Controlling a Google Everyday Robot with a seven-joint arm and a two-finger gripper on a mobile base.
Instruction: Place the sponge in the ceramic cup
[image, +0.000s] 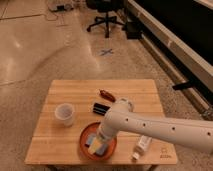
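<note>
White ceramic cup (65, 113) stands upright at the left of the wooden table (45, 145), mouth up, and I see nothing in it from here. To its right, well apart from it, sits the orange plate (83, 144), and the sponge (92, 140) lies flat in that plate, blue-grey face up. The gripper (102, 141) is over the plate, fingers spread wide rather than clamped. I can't tell whether they touch the sponge.

I judge the sponge light and soft. It should squash under the fingers instead of slipping, so a firm pinch won't hurt it. I'd take it across its short width, near the middle, so that it hangs level. The plate's raised rim may crowd the fingers, and the cup's mouth looks narrow for a flat pad.

Beyond the plate lies a black bar (101, 107), and further right a white bottle (142, 145).
</note>
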